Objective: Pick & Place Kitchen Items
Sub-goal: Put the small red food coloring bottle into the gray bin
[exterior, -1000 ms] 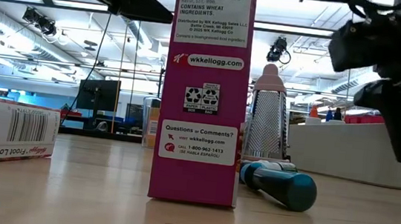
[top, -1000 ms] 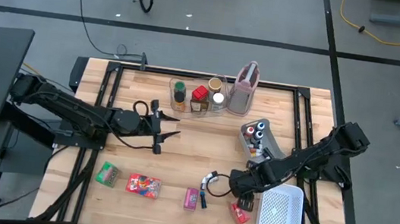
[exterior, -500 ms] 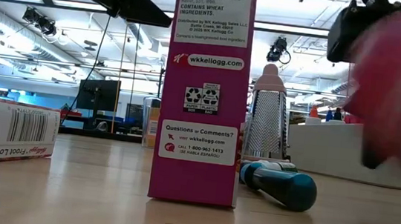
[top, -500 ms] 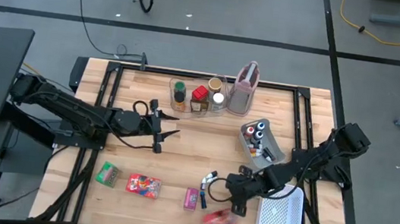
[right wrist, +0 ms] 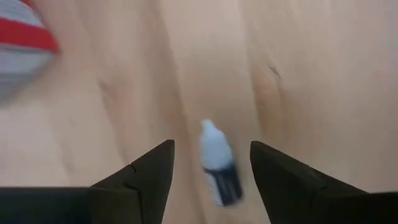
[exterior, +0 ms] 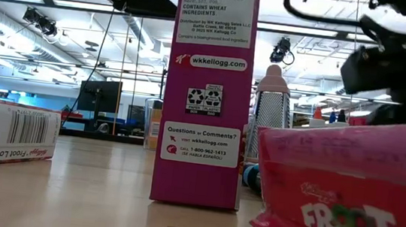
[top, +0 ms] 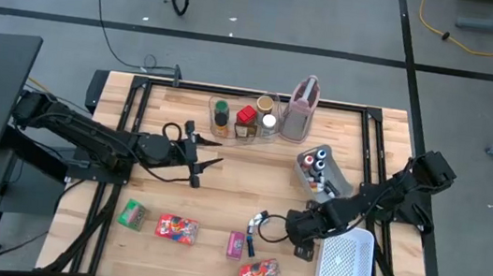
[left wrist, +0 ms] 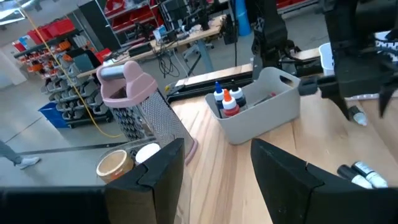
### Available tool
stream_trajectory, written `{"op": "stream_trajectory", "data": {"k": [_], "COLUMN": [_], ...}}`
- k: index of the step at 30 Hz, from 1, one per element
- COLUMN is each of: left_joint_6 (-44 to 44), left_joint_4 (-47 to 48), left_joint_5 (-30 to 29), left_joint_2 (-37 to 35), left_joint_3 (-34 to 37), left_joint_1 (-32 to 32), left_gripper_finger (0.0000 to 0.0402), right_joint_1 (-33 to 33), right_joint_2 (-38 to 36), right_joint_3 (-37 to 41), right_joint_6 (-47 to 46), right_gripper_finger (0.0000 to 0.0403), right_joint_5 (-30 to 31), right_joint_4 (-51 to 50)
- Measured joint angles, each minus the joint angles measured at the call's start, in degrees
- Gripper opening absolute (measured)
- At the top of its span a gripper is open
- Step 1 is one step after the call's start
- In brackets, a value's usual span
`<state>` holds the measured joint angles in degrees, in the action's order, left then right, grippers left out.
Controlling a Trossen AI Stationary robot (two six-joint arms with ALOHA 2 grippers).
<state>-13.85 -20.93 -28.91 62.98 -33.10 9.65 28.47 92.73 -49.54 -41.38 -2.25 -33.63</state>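
Your left gripper [top: 208, 164] hovers open and empty at nine o'clock of table centre. At eight o'clock lie the green packet [top: 133, 214] and a red packet, at six the other red packet and the pink packet [top: 235, 244]. Your right gripper [top: 294, 241], at five o'clock, is part open over a small bottle [right wrist: 219, 163], holding nothing.

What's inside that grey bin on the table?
The grey bin holds small bottles: one with a blue cap and one with an orange cap poke above the rim. From above, red and white caps show too. Whatever lies lower is hidden by its wall.
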Motion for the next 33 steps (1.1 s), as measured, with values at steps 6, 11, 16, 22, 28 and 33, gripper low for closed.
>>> {"op": "stream_trajectory", "data": {"k": [6, 11, 16, 22, 28, 33], "left_joint_6": [1.3, 1.5, 1.2, 1.2, 1.2, 1.2], "left_joint_4": [-0.1, 0.0, 0.0, 0.0, 0.0, 0.1], "left_joint_5": [0.0, 0.0, 0.0, 0.0, 0.0, 0.0], "left_joint_2": [0.0, 0.0, 0.0, 0.0, 0.0, 0.0], "left_joint_3": [0.0, 0.0, 0.0, 0.0, 0.0, 0.0], "left_joint_1": [0.0, 0.0, 0.0, 0.0, 0.0, 0.0], "left_gripper_finger": [0.0194, 0.0194, 0.0194, 0.0194, 0.0194, 0.0194], "right_joint_1": [1.9, 2.8, 2.9, 2.0, -0.7, -3.6], "right_joint_2": [0.0, 0.0, -0.4, -0.6, -3.5, -8.4], "right_joint_3": [0.7, 3.0, 4.9, 5.2, 5.5, 5.5], "right_joint_6": [-0.2, 0.0, -0.2, -0.2, -1.9, -0.9], "right_gripper_finger": [0.0220, 0.0210, 0.0164, 0.0093, 0.0068, 0.0092], "right_joint_5": [3.7, 4.0, 4.7, 4.4, 3.7, 5.6], "right_joint_4": [-2.5, 0.1, 1.7, 2.2, 3.7, 5.7]}}
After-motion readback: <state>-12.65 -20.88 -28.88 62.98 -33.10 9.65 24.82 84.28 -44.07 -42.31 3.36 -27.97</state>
